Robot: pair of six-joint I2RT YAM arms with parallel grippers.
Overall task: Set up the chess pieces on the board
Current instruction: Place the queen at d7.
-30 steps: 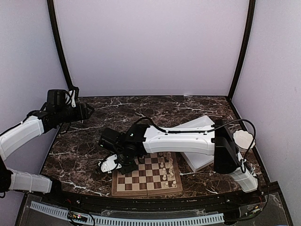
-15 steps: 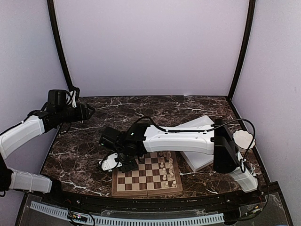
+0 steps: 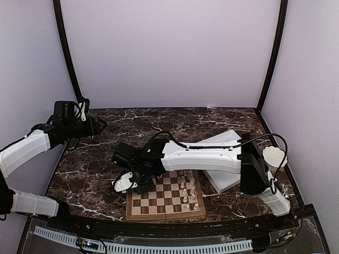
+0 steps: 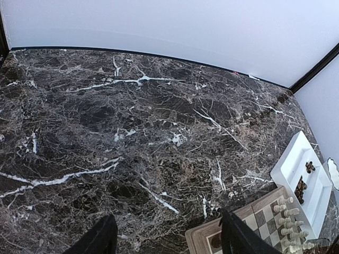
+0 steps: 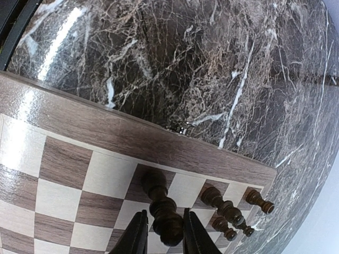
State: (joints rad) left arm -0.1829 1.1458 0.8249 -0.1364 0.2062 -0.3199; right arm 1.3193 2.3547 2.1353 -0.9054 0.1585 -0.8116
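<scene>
Marble lies under your left gripper, spread wide and empty. Your right gripper narrowly flanks a dark piece standing on the board, near its left edge; you cannot tell whether it grips. Rightward, the white tray holds a few dark pieces.

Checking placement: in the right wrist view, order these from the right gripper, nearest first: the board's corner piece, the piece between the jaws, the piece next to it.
1. Dark piece, between the jaws of the right gripper.
2. Neighbouring dark piece, just to its right.
3. Corner piece, far right on the board.
</scene>
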